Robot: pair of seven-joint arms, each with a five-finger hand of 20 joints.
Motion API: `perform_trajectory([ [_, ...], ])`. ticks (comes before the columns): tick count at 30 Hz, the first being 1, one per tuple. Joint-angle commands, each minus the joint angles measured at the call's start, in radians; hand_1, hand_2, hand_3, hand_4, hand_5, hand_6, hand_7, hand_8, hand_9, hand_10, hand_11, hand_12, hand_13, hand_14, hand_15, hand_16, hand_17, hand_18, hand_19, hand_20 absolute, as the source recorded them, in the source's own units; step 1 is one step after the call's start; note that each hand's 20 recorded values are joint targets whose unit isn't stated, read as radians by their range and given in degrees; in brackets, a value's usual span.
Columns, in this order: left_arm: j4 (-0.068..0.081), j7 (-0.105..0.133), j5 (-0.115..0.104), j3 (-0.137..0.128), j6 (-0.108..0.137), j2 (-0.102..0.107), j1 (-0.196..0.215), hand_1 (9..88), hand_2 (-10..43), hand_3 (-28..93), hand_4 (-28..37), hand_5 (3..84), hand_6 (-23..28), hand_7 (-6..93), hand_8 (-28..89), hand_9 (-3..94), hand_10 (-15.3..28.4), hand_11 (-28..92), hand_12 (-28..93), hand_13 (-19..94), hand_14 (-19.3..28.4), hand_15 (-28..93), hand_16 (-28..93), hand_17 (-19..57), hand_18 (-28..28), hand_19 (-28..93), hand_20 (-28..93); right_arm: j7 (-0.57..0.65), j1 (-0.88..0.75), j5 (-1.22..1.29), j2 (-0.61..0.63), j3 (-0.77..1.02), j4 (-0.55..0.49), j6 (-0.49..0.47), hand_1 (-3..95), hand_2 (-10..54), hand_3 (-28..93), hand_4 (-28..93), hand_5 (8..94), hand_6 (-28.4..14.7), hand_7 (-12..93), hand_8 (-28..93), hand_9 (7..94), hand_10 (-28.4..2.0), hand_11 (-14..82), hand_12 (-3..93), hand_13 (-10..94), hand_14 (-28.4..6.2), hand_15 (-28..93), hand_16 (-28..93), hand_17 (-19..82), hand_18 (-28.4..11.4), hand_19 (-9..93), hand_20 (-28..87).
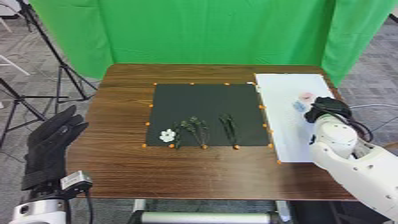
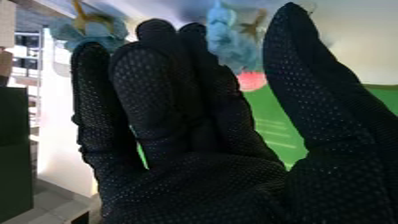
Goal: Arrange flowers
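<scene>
The right hand (image 1: 329, 107) is positioned over the far part of the white panel (image 1: 293, 142), at the panel's right edge. In the right wrist view, the fingers of the right hand (image 2: 191, 150) are extended, and the thumb stands apart from them. The pale blue flowers (image 2: 233, 42) and the pink flower (image 2: 251, 81) are located beyond the fingertips; contact with them cannot be determined. In the head view, these flowers lie on the far half of the white panel, just beside the right hand.

The left hand (image 1: 53, 132) is located just beside the left edge of the brown wooden table (image 1: 120, 172), with its fingers extended and together.

The dark square mat (image 1: 200, 100) lies on the table, to the left of the white panel. The white flower (image 1: 167, 135) lies near the mat's near left corner. The leafy green sprigs (image 1: 193, 126) lie to its right, stems directed toward the mat's near edge. The narrow dark green stems (image 1: 229, 131) lie farther right, near the same edge. Small orange markers (image 1: 236, 147) line the mat. A green curtain (image 1: 213, 35) hangs behind the table.
</scene>
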Motion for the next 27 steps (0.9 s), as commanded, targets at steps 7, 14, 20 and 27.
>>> perform_trajectory([
  [7,0.002,-0.023,0.025,-0.005,-0.018,-0.028,0.002,25.8,5.1,83,-20.2,38.6,9.9,16.3,-11,32.4,19.1,37,7,22,25.9,62,-17,-10.7,20.8,56,4,0.054,0.064,-0.090,0.058,-0.156,0.045,0.176,50.9,-3.4,70,-28,69.1,-5.1,32,5,75.0,-13.0,32.5,24.2,72,-7.7,73,21,40,-21.6,93,-5],
  [14,0.001,-0.019,0.021,-0.006,-0.014,-0.026,0.005,25.8,5.2,83,-20.3,38.6,9.9,16.3,-11,32.5,19.2,37,7,22,26.0,62,-17,-10.7,20.7,56,4,0.054,0.093,-0.116,0.072,-0.195,0.052,0.231,53.4,-3.5,71,-28,75.0,-3.0,32,4,80.9,-10.8,29.6,28.1,76,-5.6,70,22,42,-20.7,93,-3],
  [20,-0.002,-0.020,0.023,-0.010,-0.013,-0.030,0.012,25.7,5.2,83,-20.3,38.7,10.0,16.3,-11,32.5,19.2,37,7,22,26.0,62,-17,-10.7,20.8,56,4,0.034,0.111,-0.133,0.098,-0.217,0.025,0.285,53.2,-4.2,72,-28,76.4,-2.1,32,4,82.6,-10.4,29.3,28.6,78,-5.2,70,23,42,-20.7,93,-2],
  [27,-0.005,-0.006,0.011,-0.014,-0.002,-0.022,0.022,25.7,5.2,84,-20.2,38.7,10.0,16.3,-11,32.5,19.2,37,7,22,26.0,62,-17,-10.7,20.7,56,4,-0.038,0.149,-0.166,0.116,-0.245,-0.038,0.334,52.6,-4.6,73,-28,76.8,-1.6,32,5,83.3,-10.1,29.3,29.1,78,-4.8,69,23,42,-20.6,93,-1],
])
